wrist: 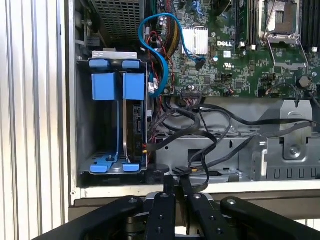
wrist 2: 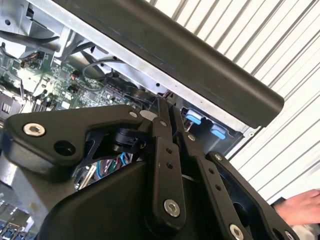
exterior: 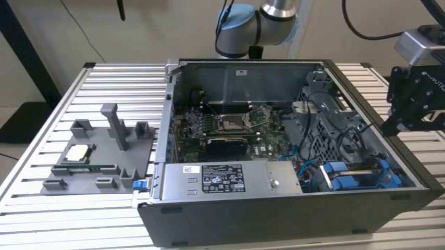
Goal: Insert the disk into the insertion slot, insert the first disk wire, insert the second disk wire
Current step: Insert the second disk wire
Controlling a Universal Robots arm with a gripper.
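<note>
The insertion slot (wrist: 85, 125) is a dark metal bay with blue rails at one corner of the open computer case; in the exterior view the insertion slot (exterior: 358, 176) lies at the case's front right. Two blue carrier brackets (wrist: 119, 86) stand in it, and the disk (wrist: 135, 125) appears edge-on under one of them. A blue wire (wrist: 159, 50) loops beside the bay, and black wires (wrist: 180, 120) with a connector lie next to it. My gripper (wrist: 176, 184) hovers at the case wall, nearly shut with something thin between its fingers; the exterior view has the gripper (exterior: 397, 121) right of the case.
A grey power supply box (exterior: 222, 179) with a white sticker sits at the case's front. The green circuit board (exterior: 230, 127) fills the middle. A grey fixture (exterior: 97, 156) stands on the slatted table (exterior: 41, 208) at the exterior view's left. A hand (wrist 2: 300, 210) shows beside the case.
</note>
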